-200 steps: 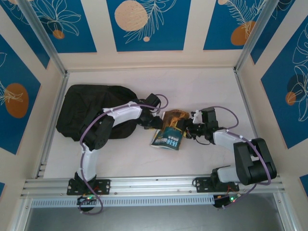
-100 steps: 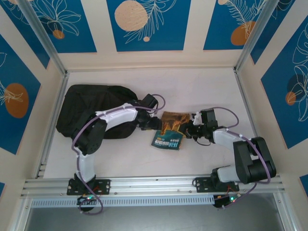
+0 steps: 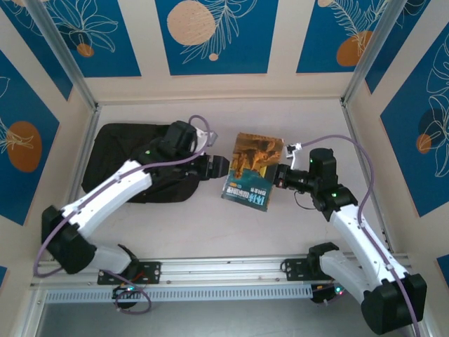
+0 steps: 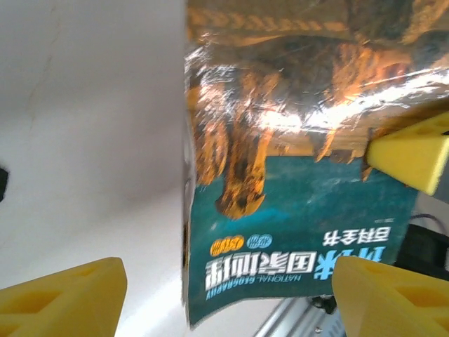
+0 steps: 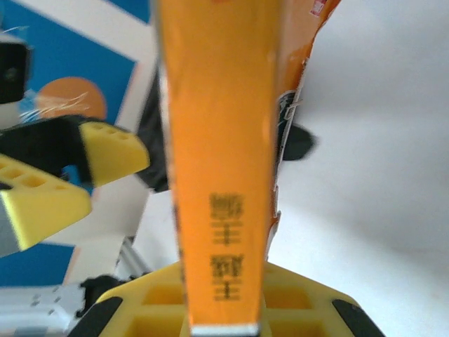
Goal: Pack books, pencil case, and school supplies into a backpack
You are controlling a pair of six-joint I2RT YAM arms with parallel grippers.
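At centre, book (image 3: 254, 170) lengthwise far-to-near

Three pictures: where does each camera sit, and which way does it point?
Top external: above and behind the robot, looking down at the backpack and book; left arm and right arm show.
Left wrist: on the left arm, facing the book's cover; the open left gripper shows below.
Right wrist: on the right arm, looking along the book's edge clamped in the right gripper.
Shared: the book.

The right gripper (image 5: 223, 312) grips an orange book (image 5: 217, 140) edge-on.
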